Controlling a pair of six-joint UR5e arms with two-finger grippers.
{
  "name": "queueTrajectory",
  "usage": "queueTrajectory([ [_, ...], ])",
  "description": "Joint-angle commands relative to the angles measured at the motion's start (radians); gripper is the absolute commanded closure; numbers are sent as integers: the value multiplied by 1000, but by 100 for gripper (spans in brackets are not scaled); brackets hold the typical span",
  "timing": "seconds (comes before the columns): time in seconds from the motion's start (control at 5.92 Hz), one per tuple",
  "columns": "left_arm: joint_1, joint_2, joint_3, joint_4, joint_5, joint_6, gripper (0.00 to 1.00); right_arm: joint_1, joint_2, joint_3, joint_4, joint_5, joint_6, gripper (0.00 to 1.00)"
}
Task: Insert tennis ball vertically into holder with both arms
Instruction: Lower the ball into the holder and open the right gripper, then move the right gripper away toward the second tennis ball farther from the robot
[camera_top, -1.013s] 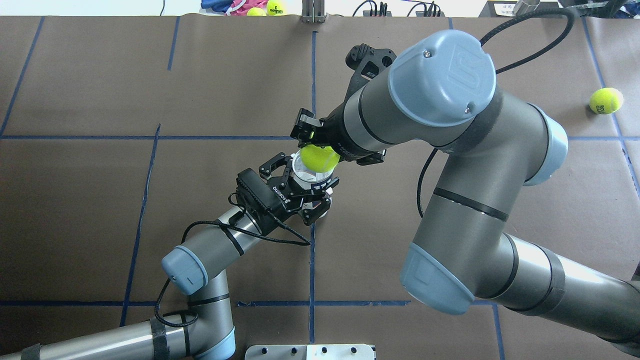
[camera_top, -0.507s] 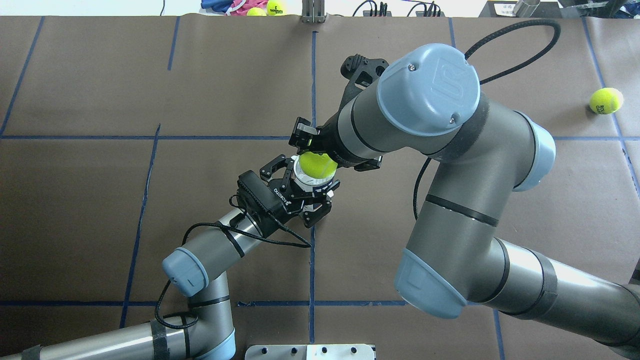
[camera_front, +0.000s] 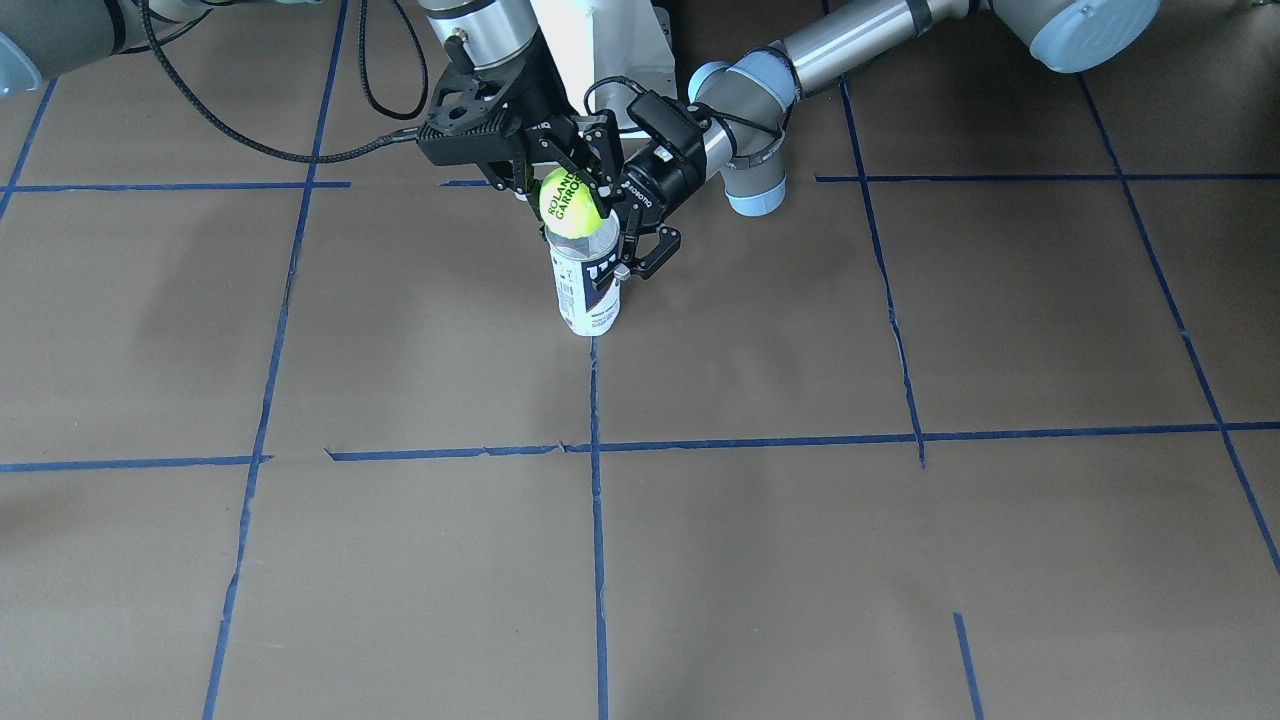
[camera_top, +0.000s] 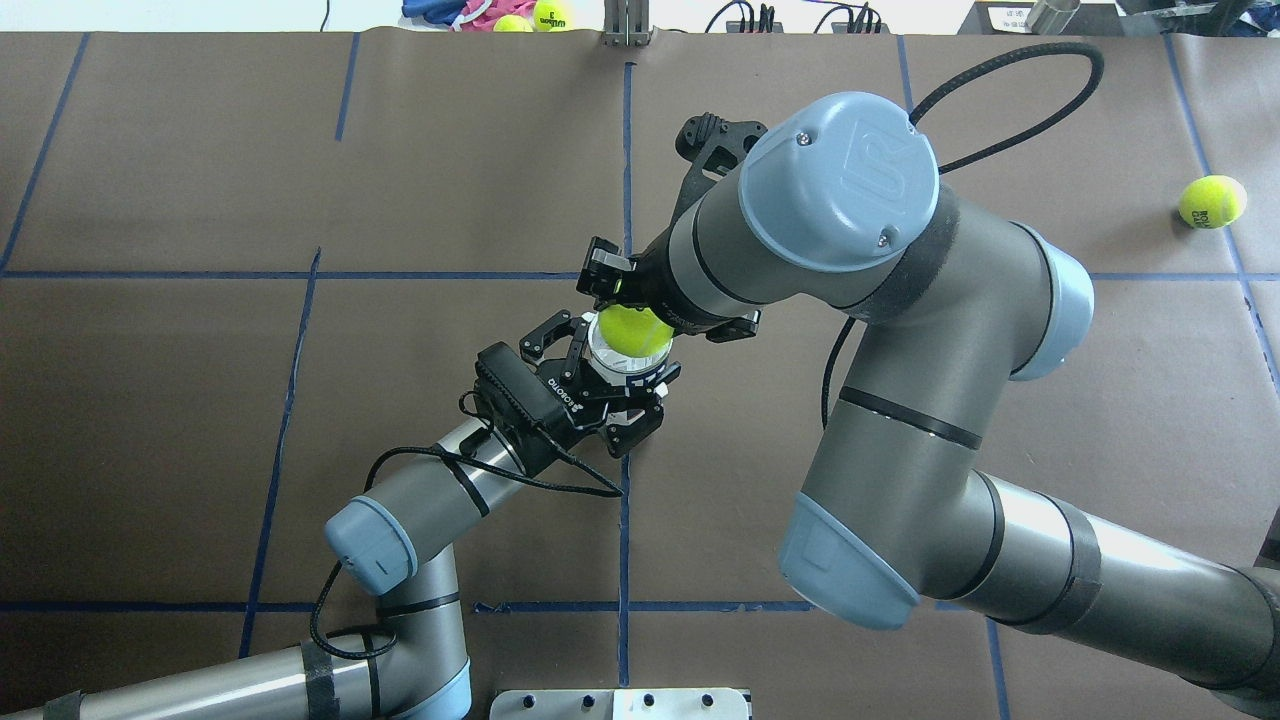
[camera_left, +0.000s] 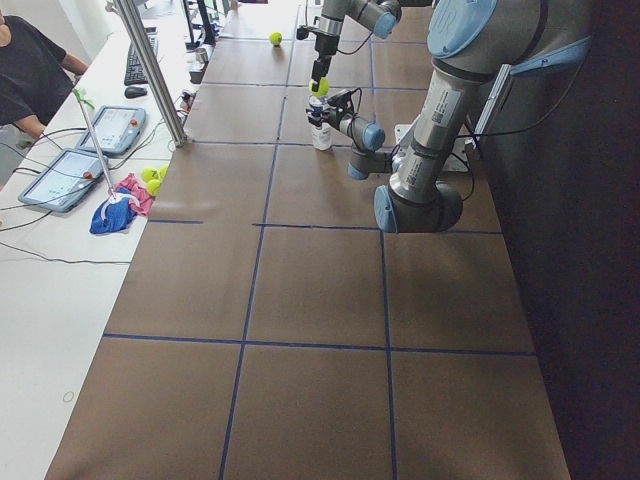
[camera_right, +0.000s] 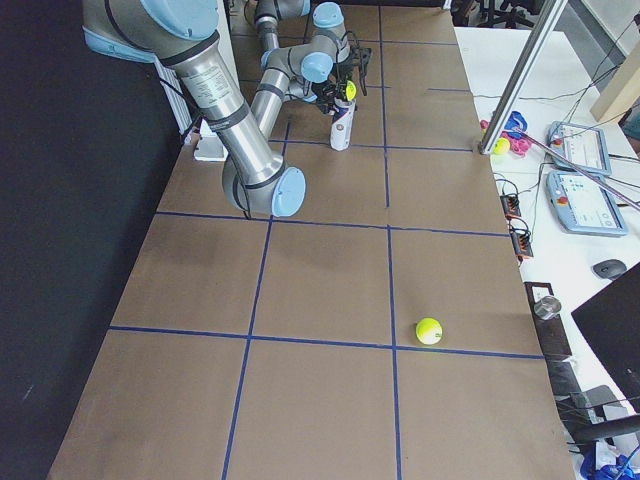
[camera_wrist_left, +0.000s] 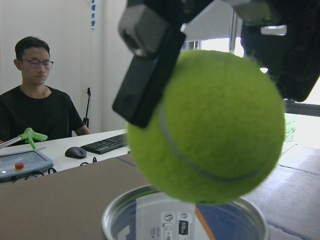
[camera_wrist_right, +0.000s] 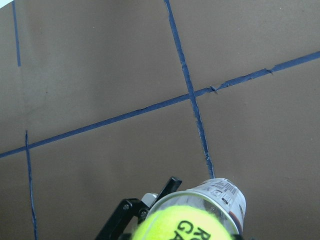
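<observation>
Paper, brown and gridded with blue tape (camera_front: 596, 520), covers the table (camera_top: 160, 400). The holder (camera_front: 587, 285) is upright a little above it, clamped by the left gripper (camera_front: 628, 240); the right gripper (camera_front: 560, 170) pinches the tennis ball (camera_front: 569, 203) just over its mouth.

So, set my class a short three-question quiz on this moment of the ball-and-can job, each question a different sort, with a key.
1. True or false: the tennis ball is already fully down inside the holder.
2. Which gripper holds the ball? A) left gripper B) right gripper C) neither
3. Fill in: the holder is held ____ above the table.

Key
1. False: the ball sits at the holder's open mouth, still gripped.
2. B: the right gripper has its jaws on the ball; the left gripper clasps the holder.
3. Upright.
</observation>
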Motion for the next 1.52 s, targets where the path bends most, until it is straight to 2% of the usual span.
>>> queueTrajectory([
  [0.0,0,0,-1,-2,0,0,11,0,3,-1,3,2,-4,18],
  [0.17,0,0,-1,-2,0,0,11,1,3,-1,3,3,-4,7],
  [0.84,0,2,-1,-2,0,0,11,5,-1,1,3,4,-16,4],
  [1.01,2,9,-4,-6,0,-2,11,38,-4,5,3,18,-17,2],
  [1.18,3,12,-1,-41,0,0,11,107,-50,5,3,76,-89,1],
  [1.35,6,23,-3,-45,0,-2,10,188,-116,4,7,116,-254,1],
])
